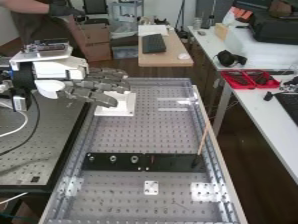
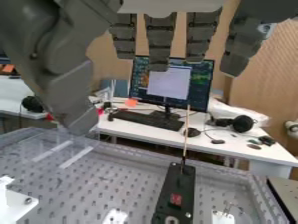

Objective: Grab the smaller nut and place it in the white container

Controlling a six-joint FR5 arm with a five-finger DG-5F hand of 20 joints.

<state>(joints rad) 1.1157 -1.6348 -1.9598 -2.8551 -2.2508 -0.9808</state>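
Observation:
In the high view the hand [image 1: 96, 86] is at the upper left, its fingers straight and pointing right, with nothing in them. The white container [image 1: 125, 111] stands on the bench beneath the fingertips, partly covered by them. Low on the flat black bar [image 1: 174, 162] are the smaller nut [image 1: 91, 158], the larger nut [image 1: 113, 158] and the bearing [image 1: 134, 159]. The wrist view has the hand [image 2: 159, 37] with fingers extended and thumb apart, a white piece [image 2: 18, 204] on the bench, and a round metal part [image 2: 171, 219] on the black bar [image 2: 174, 185].
A thin wooden stick [image 1: 203, 137] rises from the bar's right end. The perforated bench [image 1: 153, 132] has raised side rails. A white table [image 1: 256, 107] with red trays [image 1: 249, 79] stands at the right. A person stands at the upper left, apart from the bench.

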